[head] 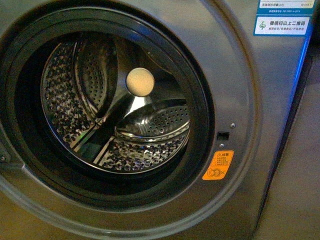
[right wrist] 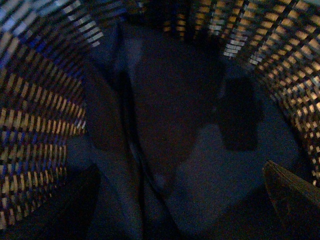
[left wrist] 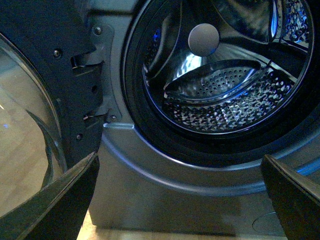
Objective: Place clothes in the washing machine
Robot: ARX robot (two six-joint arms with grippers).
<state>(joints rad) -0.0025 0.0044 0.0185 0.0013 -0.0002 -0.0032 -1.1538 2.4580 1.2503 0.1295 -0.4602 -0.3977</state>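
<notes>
Lying in a woven basket (right wrist: 35,125) straight ahead of the right claw (right wrist: 180,175), the clothes (right wrist: 170,110) were a dark navy heap. Its main folds ran lengthwise away from the claw, crosswise to the line between the two fingers (right wrist: 292,195). The basket's slatted walls rose close on both sides of that claw and closed round the fabric. The right claw was spread wide, one finger off each side of the heap's near end, with nothing pinched between them. Whether the tips touched the cloth could not be told in the dim light.

The washing machine (head: 235,75) stood with its round port facing the left claw (left wrist: 179,170), and the drum (head: 150,145) lay with its axis running straight back from the opening. A black gasket (head: 200,100) ringed the port, and a pale round disc (head: 140,81) sat at the middle of the drum's back wall. The door (left wrist: 30,125) hung swung open on its hinge (left wrist: 97,75), out beyond one finger of the left claw, so the port ahead of it was unblocked. Across the port from the hinge were a small latch slot (head: 223,135), an orange sticker (head: 218,165) below it and blue-white labels (head: 282,25) above. The left claw was also wide open, its own fingers (left wrist: 65,200) well apart, holding nothing and apart from the machine's front panel.
</notes>
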